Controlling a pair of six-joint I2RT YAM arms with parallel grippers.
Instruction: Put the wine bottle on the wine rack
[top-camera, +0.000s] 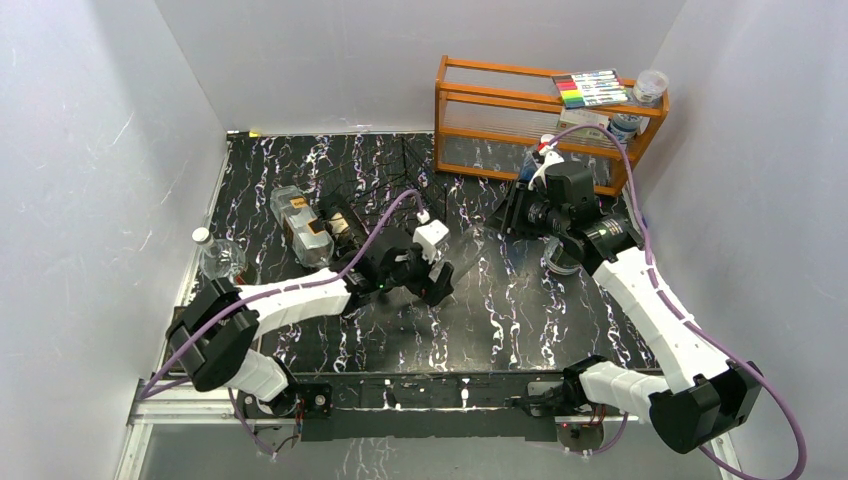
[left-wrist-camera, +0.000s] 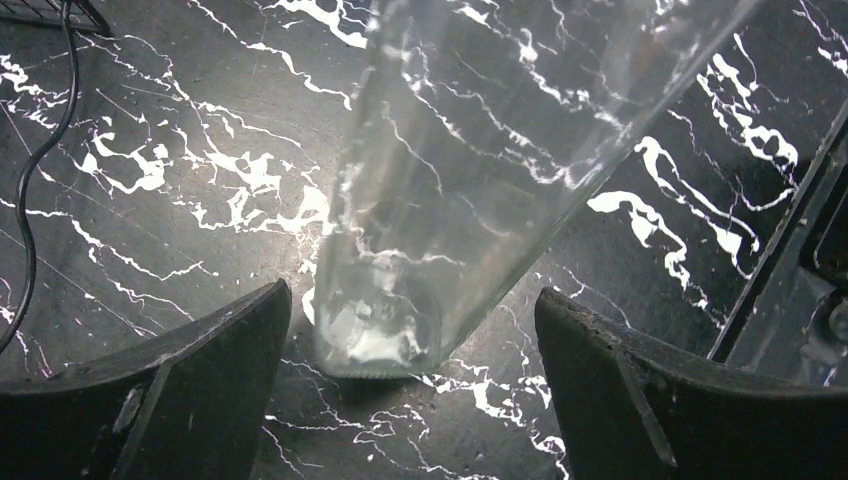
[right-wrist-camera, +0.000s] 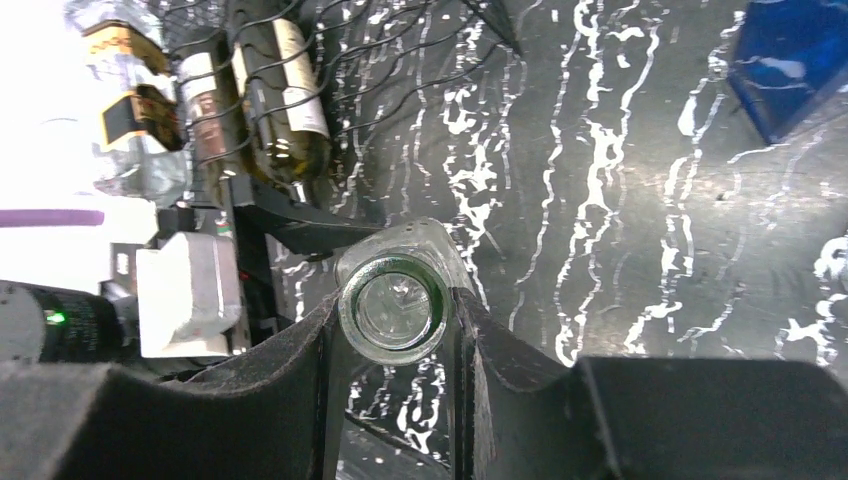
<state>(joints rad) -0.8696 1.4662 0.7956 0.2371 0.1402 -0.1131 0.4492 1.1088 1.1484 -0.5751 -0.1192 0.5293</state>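
A clear, empty glass wine bottle (left-wrist-camera: 470, 150) is held slanted over the black marble table, its base (left-wrist-camera: 378, 335) low near the tabletop. In the top view it is a faint glassy shape (top-camera: 478, 240) between the two arms. My right gripper (right-wrist-camera: 395, 308) is shut on its neck just below the open mouth (right-wrist-camera: 392, 305); in the top view this gripper (top-camera: 518, 212) is right of centre. My left gripper (left-wrist-camera: 410, 300) is open, its fingers either side of the base without touching it; it also shows from above (top-camera: 428, 280). The black wire wine rack (top-camera: 385, 180) lies at the back left.
Two bottles (top-camera: 300, 225) (top-camera: 340, 220) lie on the rack, also seen in the right wrist view (right-wrist-camera: 270, 100). An orange wooden shelf (top-camera: 540, 110) with markers (top-camera: 590, 88) stands back right. A plastic water bottle (top-camera: 218, 255) stands at the left edge. A blue object (right-wrist-camera: 790, 60) lies at the back, just right of centre.
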